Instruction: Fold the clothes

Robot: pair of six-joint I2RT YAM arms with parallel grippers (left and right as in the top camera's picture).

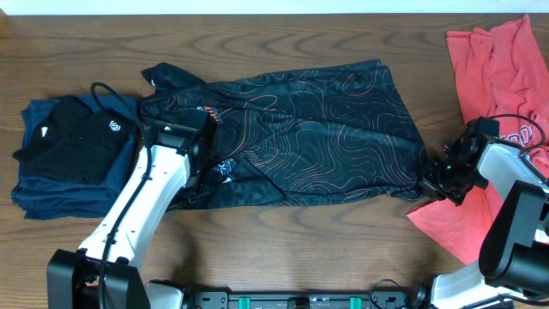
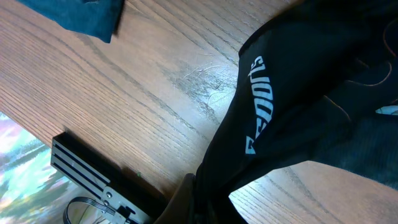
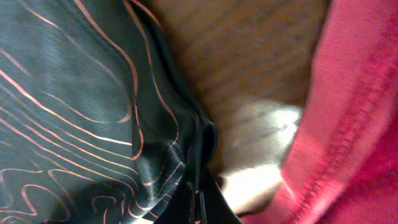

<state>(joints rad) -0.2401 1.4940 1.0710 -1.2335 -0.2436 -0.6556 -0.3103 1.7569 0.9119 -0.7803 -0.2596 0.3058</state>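
Note:
A black shirt with thin orange contour lines (image 1: 317,129) lies spread across the middle of the table. My left gripper (image 1: 203,176) is shut on the shirt's near left edge; the left wrist view shows the black cloth with white lettering (image 2: 261,99) pinched between the fingers (image 2: 202,208). My right gripper (image 1: 431,182) is shut on the shirt's near right corner, and the right wrist view shows the patterned cloth (image 3: 74,112) bunched into the jaws (image 3: 199,208).
A red shirt (image 1: 497,60) lies crumpled at the right edge, under and behind my right arm, also in the right wrist view (image 3: 360,112). A stack of folded dark blue and black clothes (image 1: 73,154) sits at the left.

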